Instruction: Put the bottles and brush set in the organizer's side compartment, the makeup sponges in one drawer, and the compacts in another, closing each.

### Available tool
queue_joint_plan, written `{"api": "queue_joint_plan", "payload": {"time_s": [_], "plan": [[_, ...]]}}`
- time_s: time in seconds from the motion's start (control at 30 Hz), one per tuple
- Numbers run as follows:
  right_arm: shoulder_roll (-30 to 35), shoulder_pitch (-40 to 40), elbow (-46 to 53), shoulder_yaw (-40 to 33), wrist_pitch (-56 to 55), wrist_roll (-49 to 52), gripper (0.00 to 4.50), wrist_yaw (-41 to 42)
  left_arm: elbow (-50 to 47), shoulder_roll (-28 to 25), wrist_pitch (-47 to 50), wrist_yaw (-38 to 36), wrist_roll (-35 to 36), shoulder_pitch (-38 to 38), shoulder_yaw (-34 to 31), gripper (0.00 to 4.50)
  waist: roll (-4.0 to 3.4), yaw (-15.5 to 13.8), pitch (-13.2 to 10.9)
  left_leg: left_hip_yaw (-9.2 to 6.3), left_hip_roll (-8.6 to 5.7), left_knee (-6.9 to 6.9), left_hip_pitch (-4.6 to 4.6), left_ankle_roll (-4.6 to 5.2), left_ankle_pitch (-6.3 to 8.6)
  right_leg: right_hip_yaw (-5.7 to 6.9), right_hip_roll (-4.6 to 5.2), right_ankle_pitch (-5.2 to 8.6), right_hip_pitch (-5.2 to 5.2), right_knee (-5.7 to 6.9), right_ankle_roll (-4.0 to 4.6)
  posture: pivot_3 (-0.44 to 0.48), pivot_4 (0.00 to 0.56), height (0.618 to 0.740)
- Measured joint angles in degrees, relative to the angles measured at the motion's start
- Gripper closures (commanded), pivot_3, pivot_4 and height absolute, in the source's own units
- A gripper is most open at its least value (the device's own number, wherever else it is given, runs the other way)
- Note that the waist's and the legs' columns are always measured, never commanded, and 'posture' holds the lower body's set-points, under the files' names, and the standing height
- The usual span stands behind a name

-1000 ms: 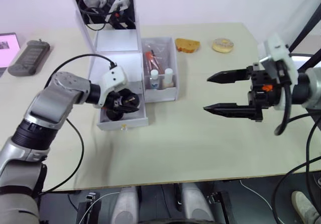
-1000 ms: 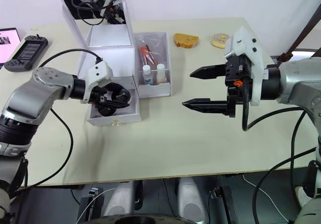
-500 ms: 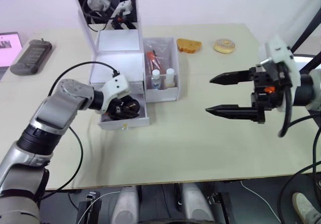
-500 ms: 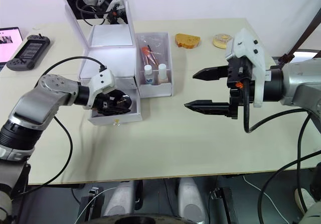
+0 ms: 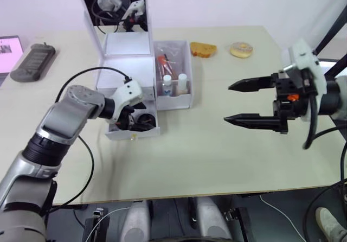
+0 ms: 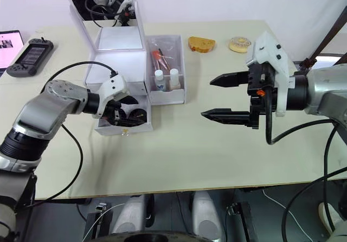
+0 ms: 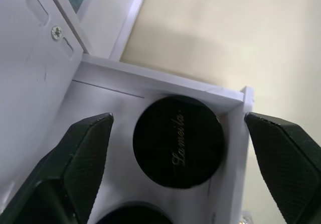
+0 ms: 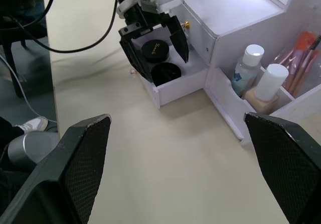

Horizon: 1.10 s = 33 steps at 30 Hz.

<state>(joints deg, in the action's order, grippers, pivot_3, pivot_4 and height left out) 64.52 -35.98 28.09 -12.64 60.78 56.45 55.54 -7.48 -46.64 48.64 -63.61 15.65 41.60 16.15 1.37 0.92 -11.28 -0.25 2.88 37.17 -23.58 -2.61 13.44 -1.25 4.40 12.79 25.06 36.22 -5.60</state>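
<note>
The white organizer (image 5: 128, 68) stands with its mirror lid up. In its side compartment (image 5: 188, 98) stand the two bottles (image 5: 167, 84) and the brush set (image 5: 162, 63). The lower drawer (image 5: 133, 131) is pulled out, and two black compacts (image 7: 178, 141) lie in it. My left gripper (image 5: 135, 119) is open inside the drawer, one finger (image 7: 75, 156) on each side of the right compact. Over the table to the right, my right gripper (image 5: 227, 103) hangs open and holds nothing. The makeup sponges are out of view.
A yellow bread-like piece (image 5: 203, 49) and a doughnut-like round (image 5: 241, 49) lie at the table's far side. A dark game console (image 5: 32, 62) and a pink-lit screen (image 5: 7, 49) sit at the far left. The upper drawer, with its gold knob (image 8: 185, 23), is shut.
My left gripper has shifted a little in the drawer, and a compact now lies clear between its fingers. The right arm has barely moved.
</note>
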Motion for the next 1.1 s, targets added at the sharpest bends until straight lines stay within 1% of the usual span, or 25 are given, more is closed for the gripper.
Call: {"api": "queue_joint_plan", "payload": {"time_s": [0.1, 0.2, 0.3, 0.33, 0.4, 0.5, 0.63, 0.7, 0.77, 0.83, 0.93, 1.0, 1.1], "plan": [[0.0, 0.0, -0.6, 0.1, -0.5, -0.2, 0.00, 0.5, -2.0, -1.2, 1.9, 0.0, 1.3, -0.4, -1.8, 0.03, 0.00, 0.0, 0.0, 0.00, 0.00, -0.03, 0.00, 0.00, 0.00, 0.00, 0.00, 0.01, 0.00, -0.01, -0.01, 0.000, 0.150, 0.740], [0.0, 0.0, -1.2, 0.4, -1.3, -0.7, 0.00, 1.3, -5.0, -3.2, 4.7, 0.0, 3.9, -1.3, -4.9, 0.03, 0.00, 0.0, 0.0, 0.00, 0.00, -0.03, 0.00, 0.00, 0.00, 0.00, 0.00, 0.01, 0.00, -0.02, -0.02, 0.000, 0.150, 0.740], [0.3, 0.0, -1.5, 0.7, -2.0, -1.2, 0.00, 2.5, -8.4, -6.6, 8.8, -1.1, 8.6, -3.7, -9.8, 0.03, 0.00, 0.2, 0.0, 0.01, 0.00, -0.04, 0.01, 0.00, 0.00, -0.01, 0.00, 0.02, 0.01, -0.02, -0.02, 0.000, 0.150, 0.740], [0.5, 0.0, -1.6, 0.8, -2.4, -1.4, 0.00, 2.9, -9.8, -7.8, 10.0, -1.6, 10.7, -5.4, -12.7, 0.03, 0.00, 0.2, 0.0, 0.00, 0.01, -0.07, 0.01, 0.00, 0.00, 0.00, 0.00, 0.02, 0.02, -0.02, -0.02, 0.000, 0.150, 0.740], [0.8, -0.1, -2.2, 1.0, -3.1, -1.9, 0.00, 3.6, -11.9, -8.4, 11.1, -2.1, 14.0, -8.2, -17.6, 0.03, 0.00, 0.1, 0.0, 0.01, 0.01, -0.06, 0.01, 0.00, 0.00, 0.00, 0.00, 0.02, 0.01, -0.03, -0.01, 0.000, 0.150, 0.740], [0.8, 0.5, -3.0, 1.5, -6.8, -4.7, 0.00, 4.8, -16.0, -9.1, 10.9, -2.1, 18.0, -14.8, -25.2, 0.03, 0.00, 0.1, 0.0, 0.02, 0.01, -0.05, 0.03, 0.00, 0.00, 0.00, 0.02, 0.02, -0.03, -0.07, -0.01, 0.000, 0.150, 0.740], [-1.4, 2.1, -4.5, 2.5, -14.0, -10.1, 0.00, 5.3, -20.1, -8.6, 8.8, 0.7, 19.8, -24.0, -33.2, 0.03, 0.01, 0.1, 0.0, 0.01, 0.01, -0.03, 0.10, 0.00, 0.00, 0.01, 0.02, 0.01, -0.09, -0.07, -0.01, 0.000, 0.150, 0.740], [-2.4, 2.2, -5.9, 4.0, -16.3, -12.0, 0.00, 5.8, -22.1, -7.7, 7.8, 1.9, 20.2, -28.3, -36.4, 0.03, 0.00, 0.1, 0.0, 0.01, 0.01, -0.01, 0.14, 0.00, 0.00, 0.01, 0.02, 0.01, -0.13, -0.08, 0.00, 0.000, 0.150, 0.740], [-3.2, 1.7, -7.7, 6.4, -18.2, -14.4, 0.00, 6.4, -25.6, -5.9, 6.7, 3.1, 20.9, -36.1, -41.1, 0.03, 0.00, 0.5, 0.0, 0.07, 0.01, -0.02, 0.19, -0.01, 0.00, -0.01, 0.05, 0.00, -0.17, -0.10, 0.01, 0.000, 0.150, 0.740], [-3.9, 1.0, -9.3, 8.0, -19.2, -15.9, 0.00, 7.0, -28.0, -4.1, 6.7, 4.2, 22.1, -41.5, -43.7, 0.03, 0.00, 0.3, 0.0, 0.05, 0.01, -0.03, 0.18, -0.01, 0.00, 0.01, 0.04, 0.00, -0.16, -0.09, 0.02, 0.000, 0.150, 0.740], [-5.0, -0.8, -10.7, 10.8, -19.9, -17.2, 0.00, 8.5, -31.5, 1.8, 6.5, 8.3, 24.4, -47.7, -49.3, 0.77, -0.02, 0.1, 0.0, 0.03, 0.02, -0.02, 0.20, -0.01, 0.00, 0.02, 0.04, 0.00, -0.18, -0.08, 0.02, 0.000, 0.150, 0.740], [-5.0, -1.7, -11.6, 12.3, -19.8, -17.7, 0.00, 9.8, -31.5, 5.1, 5.6, 11.2, 24.3, -51.4, -49.9, 1.74, 0.00, 0.0, 0.0, 0.00, 0.01, 0.00, 0.22, -0.01, 0.00, 0.04, 0.04, 0.00, -0.23, -0.10, 0.03, 0.000, 0.150, 0.740], [-5.1, -2.9, -12.7, 13.8, -19.1, -18.1, 0.00, 11.5, -31.0, 10.2, 1.2, 14.8, 22.9, -55.0, -50.4, 3.29, 0.02, -0.1, 0.0, 0.00, 0.01, 0.08, 0.22, -0.01, 0.01, 0.04, 0.05, -0.03, -0.27, -0.12, 0.06, 0.000, 0.150, 0.740]]}}
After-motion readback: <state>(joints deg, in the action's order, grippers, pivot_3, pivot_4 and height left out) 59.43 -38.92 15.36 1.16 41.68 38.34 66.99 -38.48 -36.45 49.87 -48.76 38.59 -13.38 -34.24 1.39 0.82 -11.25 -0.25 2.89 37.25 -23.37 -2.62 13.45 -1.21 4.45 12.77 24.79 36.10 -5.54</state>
